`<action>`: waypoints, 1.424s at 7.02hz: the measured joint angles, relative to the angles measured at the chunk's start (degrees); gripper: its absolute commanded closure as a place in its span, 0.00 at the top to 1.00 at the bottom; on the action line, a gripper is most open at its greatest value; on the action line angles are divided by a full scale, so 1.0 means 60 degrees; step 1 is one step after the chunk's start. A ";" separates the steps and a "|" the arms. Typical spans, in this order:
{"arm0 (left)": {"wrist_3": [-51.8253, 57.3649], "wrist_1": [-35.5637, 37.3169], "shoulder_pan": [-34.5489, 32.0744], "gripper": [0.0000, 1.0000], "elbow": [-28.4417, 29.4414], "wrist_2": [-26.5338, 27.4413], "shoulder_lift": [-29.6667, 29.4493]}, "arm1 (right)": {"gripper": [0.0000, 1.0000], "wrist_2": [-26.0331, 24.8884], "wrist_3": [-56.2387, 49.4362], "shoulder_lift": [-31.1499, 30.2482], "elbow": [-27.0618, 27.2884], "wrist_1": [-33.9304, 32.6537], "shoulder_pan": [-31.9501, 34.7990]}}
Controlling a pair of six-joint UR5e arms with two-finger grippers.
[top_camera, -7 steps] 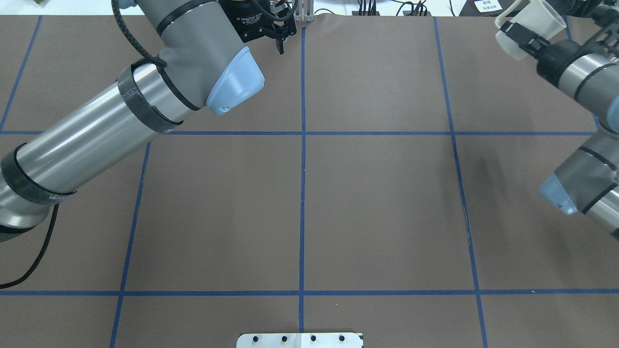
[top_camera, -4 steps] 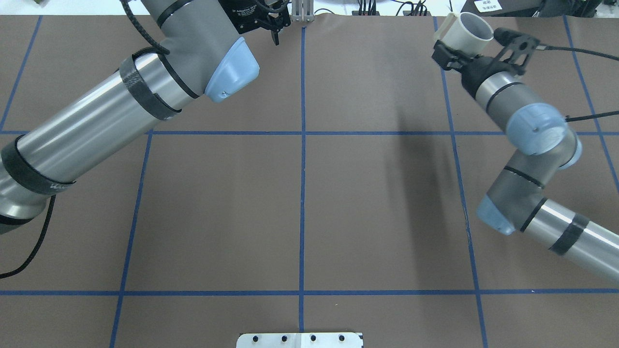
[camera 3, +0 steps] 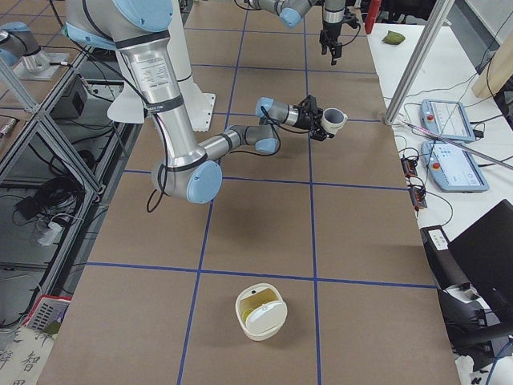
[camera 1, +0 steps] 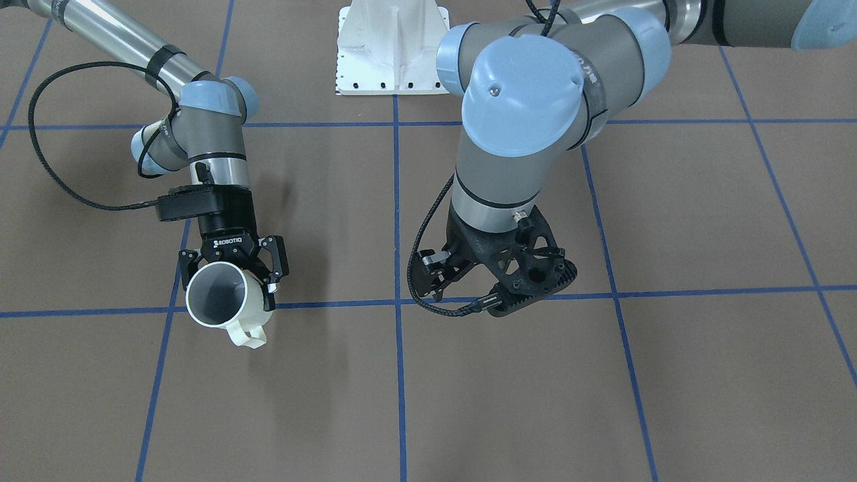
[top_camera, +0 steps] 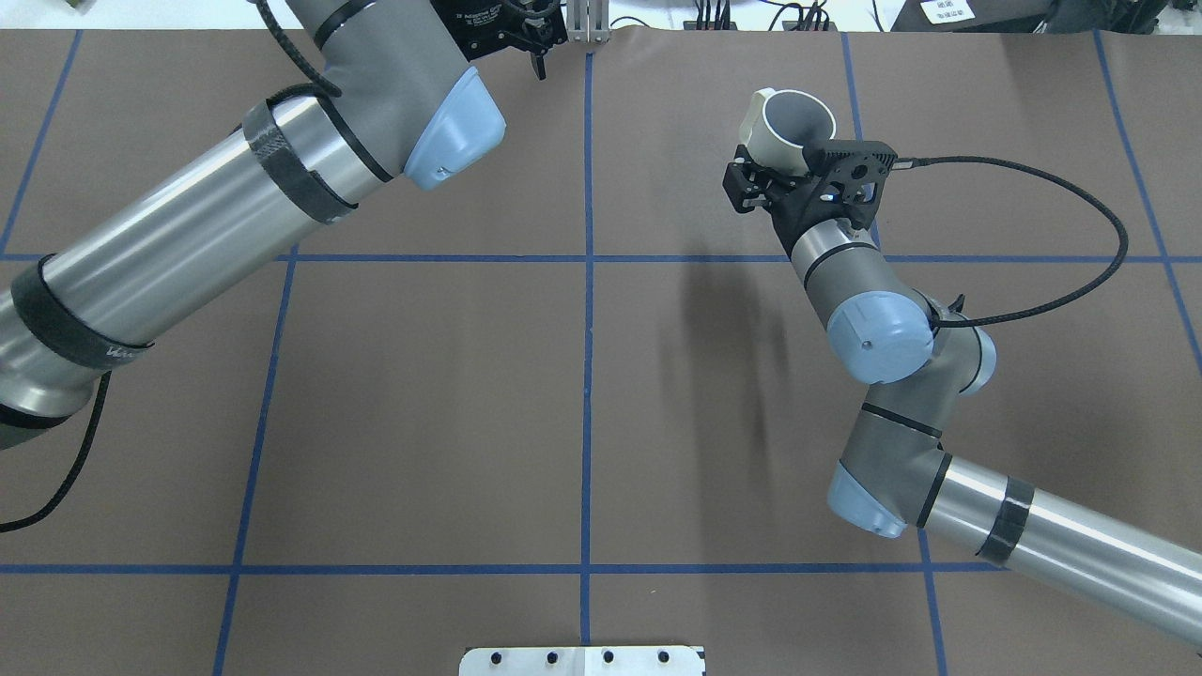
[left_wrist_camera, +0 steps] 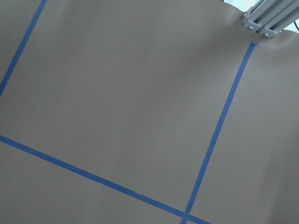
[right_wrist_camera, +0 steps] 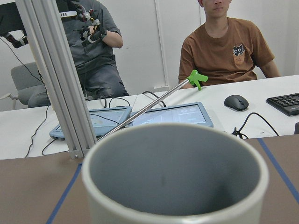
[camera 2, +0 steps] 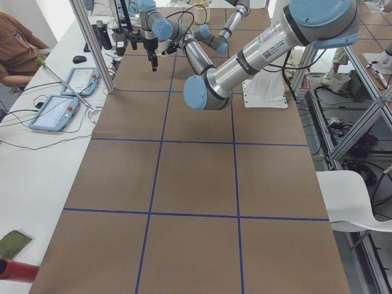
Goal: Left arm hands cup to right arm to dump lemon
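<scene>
1. The right arm [top_camera: 878,324] comes in from the lower right of the overhead view. It bends up toward the upper right part of the frame.
2. The right gripper [camera 1: 229,288] grips the cup [camera 1: 215,298]. One black finger presses on each side of its white wall.
3. The cup hangs in the air over the brown table [top_camera: 732,422]. In the front view it is at the lower left, right over a blue tape line [camera 1: 335,304].
4. The cup is held roughly upright, with its mouth facing up. The inside looks dark grey. Its handle [camera 1: 246,337] sticks out at the bottom in the front view.
5. The thick left arm [top_camera: 235,207] comes in from the left of the overhead view and reaches to the top middle.
6. The left gripper [camera 1: 532,289] hangs over the table just right of the middle in the front view, well apart from the cup. Its fingers are spread apart.
7. In the right side view, a small cream tub [camera 3: 260,313] sits on the table at the bottom middle. Something yellow-green is in it, too small to tell what.
8. In the right wrist view, a man [right_wrist_camera: 226,46] in a brown shirt sits behind a white desk [right_wrist_camera: 23,135], past the cup's rim.
</scene>
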 measured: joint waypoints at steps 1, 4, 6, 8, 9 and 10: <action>-0.0025 -0.0063 0.0009 1.00 0.0111 -0.0004 -0.0126 | 0.07 -0.0185 -0.0405 0.0305 -0.0013 -0.0304 -0.0232; -0.0044 -0.0036 0.0185 0.99 0.0718 -0.0594 -0.0802 | 0.14 -0.0561 -0.0725 0.0810 -0.0078 -0.0848 -0.0701; -0.0408 -0.0006 0.0450 0.97 0.0810 -0.0909 -0.1101 | 0.15 -0.1096 -0.0735 0.1314 -0.0346 -0.1271 -0.0986; -0.0582 0.0012 0.0560 0.96 0.0813 -0.1053 -0.1260 | 0.20 -0.1607 -0.0748 0.1728 -0.0581 -0.1640 -0.1272; -0.0602 0.0012 0.0659 0.94 0.0803 -0.1174 -0.1257 | 0.23 -0.1667 -0.0830 0.1834 -0.0602 -0.1688 -0.1323; -0.0598 -0.0007 0.0763 0.94 0.0783 -0.1238 -0.1230 | 0.27 -0.1685 -0.1007 0.1910 -0.0603 -0.1699 -0.1339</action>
